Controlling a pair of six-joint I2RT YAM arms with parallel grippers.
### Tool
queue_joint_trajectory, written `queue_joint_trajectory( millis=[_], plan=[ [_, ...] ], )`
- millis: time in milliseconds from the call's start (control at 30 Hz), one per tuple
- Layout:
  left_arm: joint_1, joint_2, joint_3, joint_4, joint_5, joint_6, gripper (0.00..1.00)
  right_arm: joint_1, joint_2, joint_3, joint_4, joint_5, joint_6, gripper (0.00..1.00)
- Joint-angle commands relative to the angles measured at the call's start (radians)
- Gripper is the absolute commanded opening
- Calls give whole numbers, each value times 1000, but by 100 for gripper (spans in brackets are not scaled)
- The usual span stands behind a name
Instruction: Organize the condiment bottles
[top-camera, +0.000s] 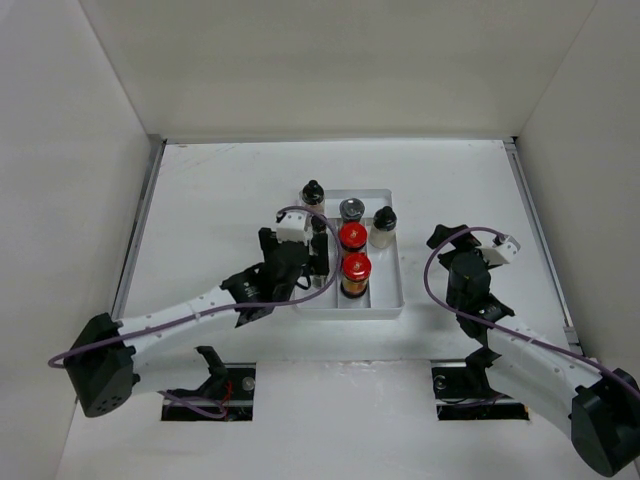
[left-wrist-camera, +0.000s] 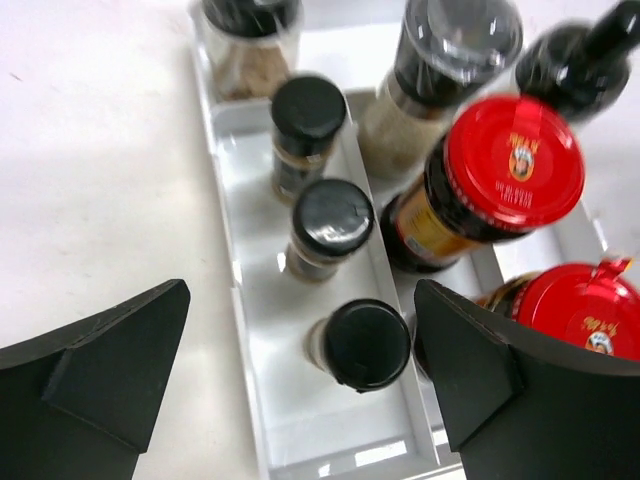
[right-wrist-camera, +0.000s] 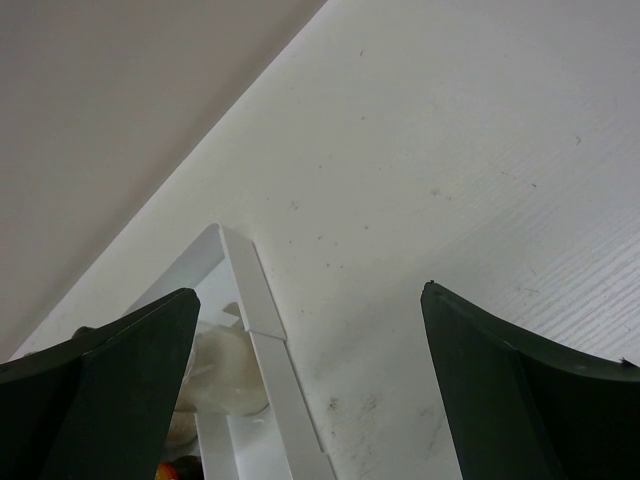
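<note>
The white tray (top-camera: 392, 290) holds two red-capped bottles (top-camera: 352, 236) (top-camera: 356, 267), a silver-capped bottle (top-camera: 351, 209) and a whitish black-capped bottle (top-camera: 383, 226). One black-capped jar (top-camera: 313, 192) stands at the tray's back left corner. My left gripper (top-camera: 318, 255) hovers open over the tray's narrow left compartment. In the left wrist view it (left-wrist-camera: 300, 330) straddles the nearest of three black-capped jars (left-wrist-camera: 365, 345) (left-wrist-camera: 332, 220) (left-wrist-camera: 309, 110) without touching it. The red caps (left-wrist-camera: 513, 160) stand to the right. My right gripper (top-camera: 450, 240) is open and empty to the right of the tray.
The right wrist view shows the tray's corner (right-wrist-camera: 243, 265), the whitish bottle (right-wrist-camera: 225, 370) inside it and bare white table. White walls enclose the table on three sides. A dark bottle (left-wrist-camera: 580, 60) stands behind the red caps.
</note>
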Motion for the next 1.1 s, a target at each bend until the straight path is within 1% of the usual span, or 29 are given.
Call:
queue_joint_trajectory(
  millis=[0, 100, 233, 300, 367, 467, 567, 600, 667, 733, 833, 1067],
  plan=[
    [18, -105, -23, 37, -103, 66, 100, -4, -9, -3, 52, 0, 7, 100],
    [51, -184, -59, 73, -156, 79, 100, -6, -12, -5, 52, 0, 10, 100],
    [148, -263, -125, 157, -130, 51, 100, -1, -15, -5, 55, 0, 5, 100],
    [220, -275, -152, 185, -114, 1, 100, -1, -13, -5, 55, -4, 8, 100],
    [303, -269, -169, 192, -83, -80, 100, -1, -4, 0, 60, -8, 4, 100],
    [435, -213, -169, 177, 10, -215, 100, -1, 19, 3, 75, -12, 2, 100],
    [568, -102, -166, 175, 92, -323, 100, -1, 25, 6, 78, -17, -1, 100],
    [622, -44, -166, 183, 127, -363, 100, -1, 20, 3, 78, -17, 1, 100],
    [688, 50, -148, 166, 184, -421, 100, -1, 17, 1, 78, -17, 4, 100],
    [719, 129, -128, 146, 228, -464, 100, 2, 20, 1, 83, -18, 4, 100],
    [733, 193, -109, 139, 258, -487, 100, 3, 40, 3, 106, -18, -1, 100],
    [734, 185, -146, 205, 232, -474, 100, 8, 36, 3, 109, -26, -3, 100]
  ],
)
